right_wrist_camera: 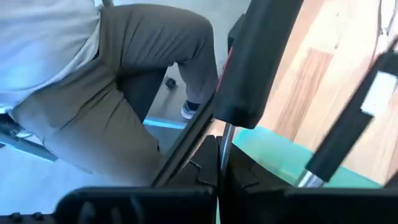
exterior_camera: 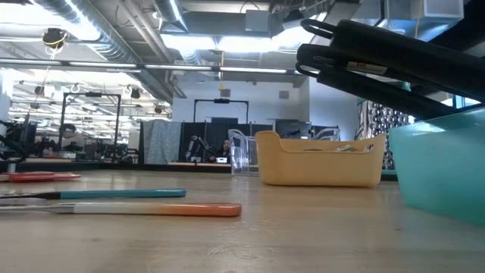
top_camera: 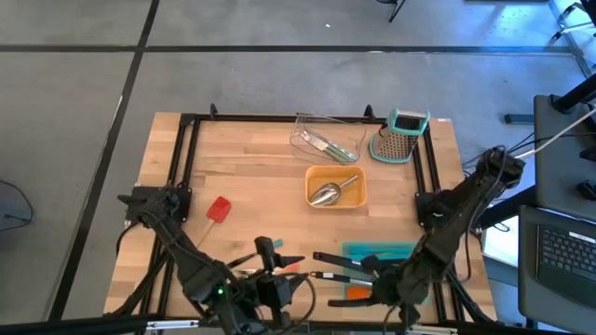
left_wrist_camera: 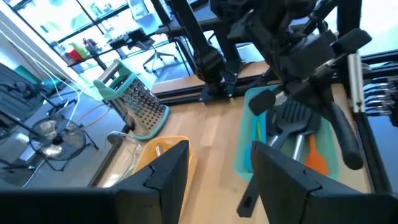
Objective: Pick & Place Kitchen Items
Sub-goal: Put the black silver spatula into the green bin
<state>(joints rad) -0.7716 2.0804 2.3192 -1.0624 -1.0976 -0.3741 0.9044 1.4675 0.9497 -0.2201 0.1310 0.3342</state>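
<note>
Your utensils are partly sorted, as far as the frames show. The steel scoop (top_camera: 326, 194) lies in the orange tray (top_camera: 336, 202) at mid-frame in the high view, and a couple of pale utensils (top_camera: 319, 141) sit in the clear tray (top_camera: 346, 130) above it. The teal tray (top_camera: 402, 251) at lower right holds a black spatula (left_wrist_camera: 292, 118) and an orange tool (left_wrist_camera: 316, 155). Still loose on the bench (top_camera: 251, 177): the red tool (top_camera: 219, 210) at left, and the teal-handled tool (exterior_camera: 121, 194) and orange-handled tool (exterior_camera: 174, 208) near the bottom edge, so I judge the job roughly half done. The grater (top_camera: 399, 140) stands at upper right, untouched.

Your right gripper (top_camera: 368, 267) sits at the lower right of the high view over the teal tray, jaws closed tight on a black-handled utensil (top_camera: 337, 260) whose steel shank (right_wrist_camera: 225, 146) runs between them; it hangs above the bench, not yet placed. Your left gripper (left_wrist_camera: 214, 180), at bottom centre of the high view, has its jaws partly open with nothing between them.
</note>
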